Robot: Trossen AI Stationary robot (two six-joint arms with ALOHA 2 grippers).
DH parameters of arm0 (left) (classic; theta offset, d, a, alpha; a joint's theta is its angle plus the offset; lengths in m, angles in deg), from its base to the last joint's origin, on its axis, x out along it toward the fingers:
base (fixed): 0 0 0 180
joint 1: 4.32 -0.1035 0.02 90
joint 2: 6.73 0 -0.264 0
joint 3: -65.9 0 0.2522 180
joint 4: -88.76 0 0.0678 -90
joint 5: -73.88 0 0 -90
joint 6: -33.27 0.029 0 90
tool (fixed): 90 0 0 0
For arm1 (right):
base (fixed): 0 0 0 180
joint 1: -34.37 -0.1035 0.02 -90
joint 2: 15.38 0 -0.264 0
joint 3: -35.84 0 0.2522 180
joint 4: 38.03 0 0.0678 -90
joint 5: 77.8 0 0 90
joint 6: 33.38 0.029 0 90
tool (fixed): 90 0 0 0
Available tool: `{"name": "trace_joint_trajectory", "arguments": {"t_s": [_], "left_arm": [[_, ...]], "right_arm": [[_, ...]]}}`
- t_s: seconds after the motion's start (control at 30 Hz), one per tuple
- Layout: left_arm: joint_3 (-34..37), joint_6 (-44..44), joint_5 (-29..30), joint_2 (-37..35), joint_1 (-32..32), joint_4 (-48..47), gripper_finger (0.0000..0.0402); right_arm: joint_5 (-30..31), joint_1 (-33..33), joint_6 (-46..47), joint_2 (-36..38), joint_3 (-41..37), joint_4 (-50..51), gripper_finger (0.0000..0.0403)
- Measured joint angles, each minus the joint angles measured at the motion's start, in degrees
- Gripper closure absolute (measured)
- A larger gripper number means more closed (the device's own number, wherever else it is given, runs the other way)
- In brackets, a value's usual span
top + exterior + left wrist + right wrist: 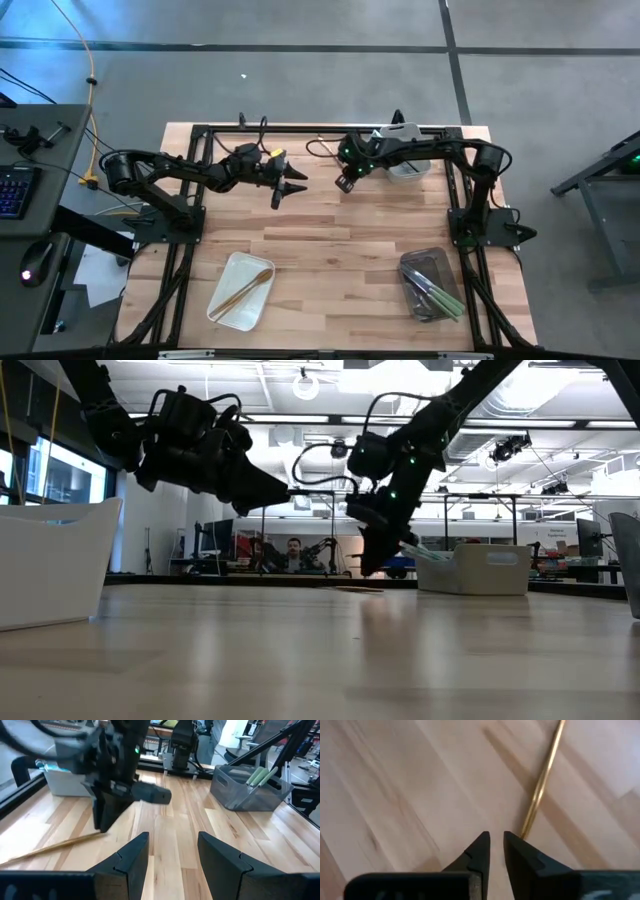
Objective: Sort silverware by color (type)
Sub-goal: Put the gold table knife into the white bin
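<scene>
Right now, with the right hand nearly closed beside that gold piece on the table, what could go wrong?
The right hand has its fingers almost together, and the gold utensil lies beside them, not between them, so it may close on nothing or nudge the piece away. The left hand hovers open nearby, so the two arms could crowd each other.

1. Both arms are dark, near black, built of slim tube links between chunkier rounded joint housings.
2. The left arm [190, 170] carries a small yellow tag near its wrist and thin black cables looping over the joints.
3. The right arm [440, 152] shows small green indicator lights on its wrist housing and a loose loop of black cable beside it.
4. Left gripper [170, 857]: two broad, matte black wedge fingers with stepped inner faces.
5. Right gripper [496, 845]: two black fingers tapering to sharp, angular tips.
</scene>
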Motion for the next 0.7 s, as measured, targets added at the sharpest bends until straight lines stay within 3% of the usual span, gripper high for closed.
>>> {"name": "trace_joint_trajectory", "arguments": {"t_s": [0.1,0.23,0.47,0.7], "left_arm": [[0.0,-0.1,0.1,0.0,0.0,-1.0,0.0243],[0.0,0.1,3.7,0.0,1.0,-2.6,0.0243],[0.0,1.0,6.7,0.0,3.2,-3.6,0.0243],[0.0,1.0,12.6,0.0,4.7,-5.3,0.0243]], "right_arm": [[1.2,0.0,-1.2,0.0,0.9,-1.0,0.0352],[7.1,0.7,0.5,0.0,0.9,-1.2,0.0353],[6.7,0.8,1.9,-0.6,0.9,-3.8,0.0329],[7.2,0.8,4.9,-3.8,0.8,-6.3,0.0333]]}}
